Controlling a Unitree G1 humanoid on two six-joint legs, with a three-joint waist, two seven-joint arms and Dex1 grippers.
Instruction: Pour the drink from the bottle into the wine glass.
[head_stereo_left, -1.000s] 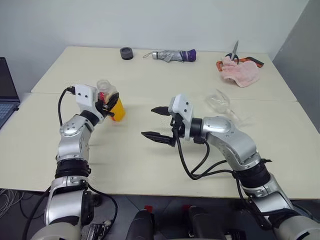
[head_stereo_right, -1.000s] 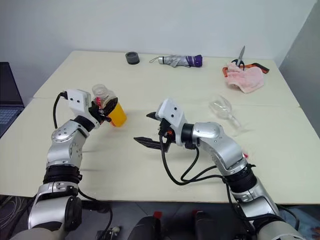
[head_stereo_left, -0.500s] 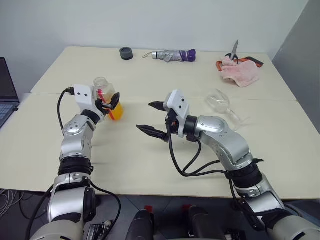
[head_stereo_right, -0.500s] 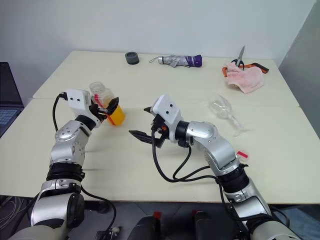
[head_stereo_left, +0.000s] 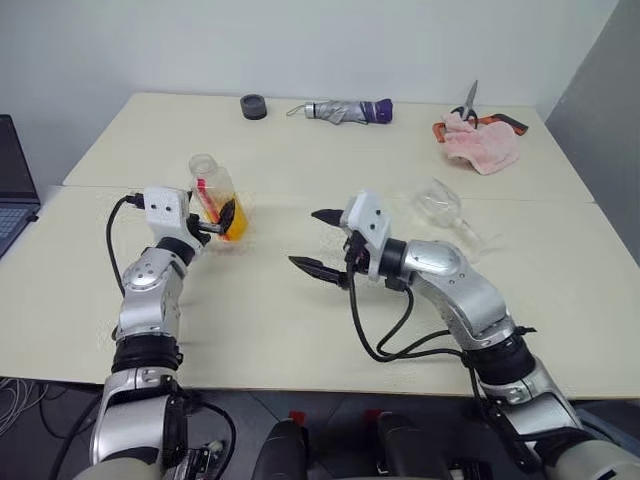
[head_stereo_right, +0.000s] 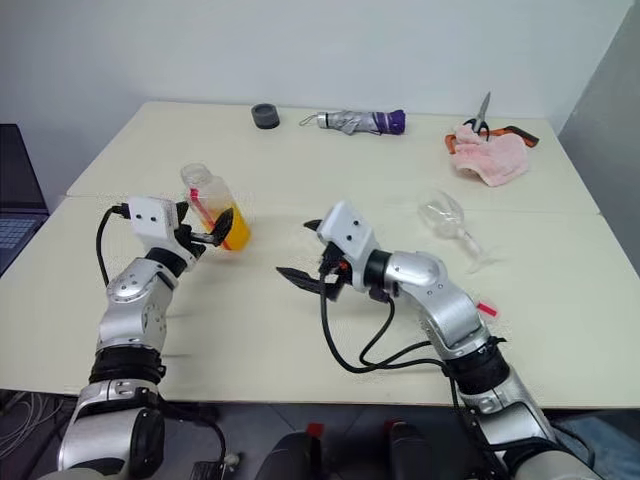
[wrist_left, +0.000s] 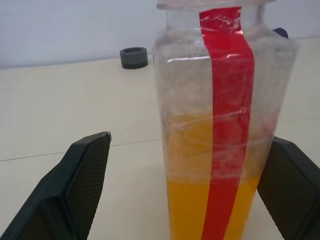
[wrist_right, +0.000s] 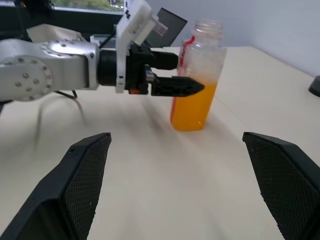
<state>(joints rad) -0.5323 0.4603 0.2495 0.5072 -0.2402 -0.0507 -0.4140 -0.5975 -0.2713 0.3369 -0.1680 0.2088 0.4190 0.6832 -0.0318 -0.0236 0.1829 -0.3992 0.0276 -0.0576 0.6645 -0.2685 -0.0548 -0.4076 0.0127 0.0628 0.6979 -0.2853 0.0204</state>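
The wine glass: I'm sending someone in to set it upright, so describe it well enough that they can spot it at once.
On the cream table, look on the robot's right side, nearer than the pink cloth at the far edge. The wine glass lies tipped on its side there, just beyond the right arm. It is the one clear, colourless stemmed thing, and it is empty, unlike the bottle with its orange drink.

Orange drink (wrist_left: 205, 215), red-striped clear bottle (wrist_left: 220, 100), pink cloth (head_stereo_left: 482, 147).

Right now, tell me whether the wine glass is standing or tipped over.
Tipped over: the wine glass lies on its side on the table, foot toward the table's right edge.
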